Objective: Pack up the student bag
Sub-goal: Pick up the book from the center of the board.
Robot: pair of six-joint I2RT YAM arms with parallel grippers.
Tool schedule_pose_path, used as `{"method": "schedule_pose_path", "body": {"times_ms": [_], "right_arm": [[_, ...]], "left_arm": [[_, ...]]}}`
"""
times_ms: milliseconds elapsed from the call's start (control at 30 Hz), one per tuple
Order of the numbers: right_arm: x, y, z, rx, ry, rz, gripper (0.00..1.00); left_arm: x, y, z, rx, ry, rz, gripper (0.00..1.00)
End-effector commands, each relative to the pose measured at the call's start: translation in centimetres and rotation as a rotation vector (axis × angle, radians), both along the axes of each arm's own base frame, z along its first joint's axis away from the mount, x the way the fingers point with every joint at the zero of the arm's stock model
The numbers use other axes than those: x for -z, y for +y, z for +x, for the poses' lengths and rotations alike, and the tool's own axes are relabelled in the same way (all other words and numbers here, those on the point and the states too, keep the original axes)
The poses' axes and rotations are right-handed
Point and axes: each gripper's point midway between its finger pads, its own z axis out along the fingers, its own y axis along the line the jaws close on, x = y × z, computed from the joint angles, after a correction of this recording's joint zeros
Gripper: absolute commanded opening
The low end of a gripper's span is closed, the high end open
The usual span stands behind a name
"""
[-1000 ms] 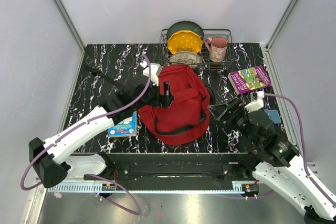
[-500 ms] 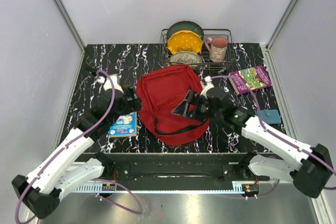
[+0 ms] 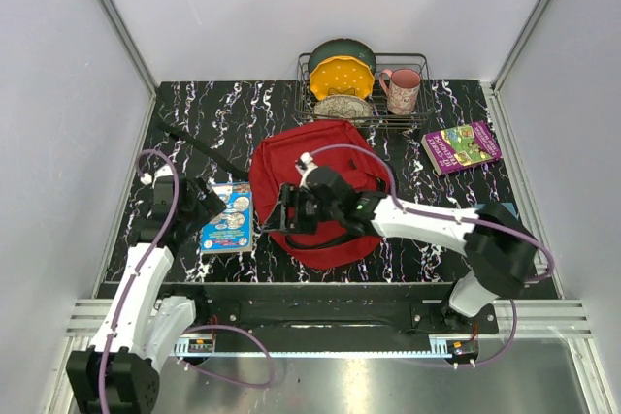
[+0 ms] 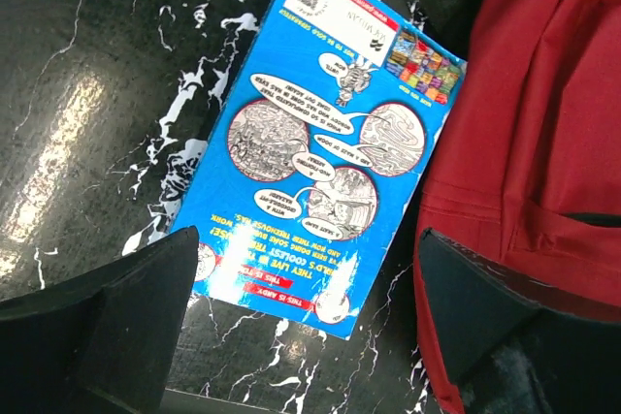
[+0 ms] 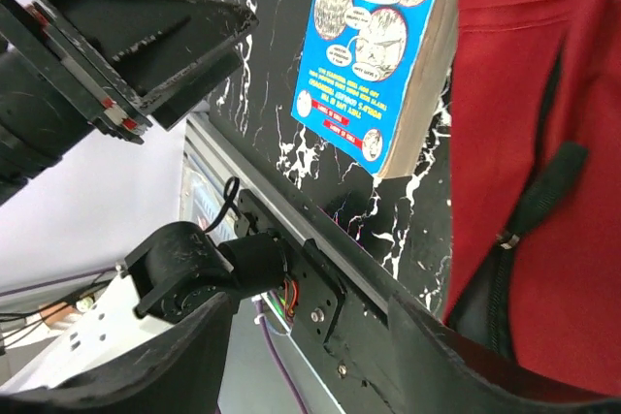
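Left wrist: student bag (image 4: 543, 94) half off-frame

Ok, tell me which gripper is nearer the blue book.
Left. The left gripper hangs open straight above the blue book; the right gripper is beside it, over the red bag's edge.
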Motion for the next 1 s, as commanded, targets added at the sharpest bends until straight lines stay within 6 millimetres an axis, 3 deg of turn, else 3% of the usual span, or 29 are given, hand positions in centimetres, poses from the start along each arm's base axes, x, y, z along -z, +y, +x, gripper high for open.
{"method": "schedule_pose_path", "body": {"times_ms": [0, 33, 200, 433, 800, 900, 967], "right_arm": [[-1.5, 4.1, 0.3, -0.026, -0.022, 0.032, 0.66], [-0.3, 4.8, 0.4, -0.035, -0.007, 0.016, 0.63], [1.4, 6.6, 0.9, -0.043, 0.017, 0.008, 0.62], [4.8, 9.5, 2.4, -0.042, 0.038, -0.038, 0.61], [11.5, 8.8, 5.3, 0.131, 0.073, -0.214, 0.62], [12.6, 9.5, 5.0, 0.097, 0.091, -0.209, 0.62], [11.9, 10.8, 5.0, 0.070, 0.087, -0.143, 0.62]], "left_arm": [[0.2, 0.0, 0.8, -0.001, -0.019, -0.117, 0.99], [1.0, 0.1, 0.7, -0.013, 0.002, -0.136, 0.99], [2.0, 1.4, 1.4, -0.068, -0.008, -0.198, 0.99], [4.7, 1.2, 3.2, -0.100, -0.023, -0.338, 0.99], [5.3, 1.0, 3.0, -0.067, -0.003, -0.329, 0.99], [5.1, 0.9, 2.9, -0.061, -0.008, -0.329, 0.99], [5.3, 0.7, 2.7, -0.057, -0.001, -0.336, 0.99]]}}
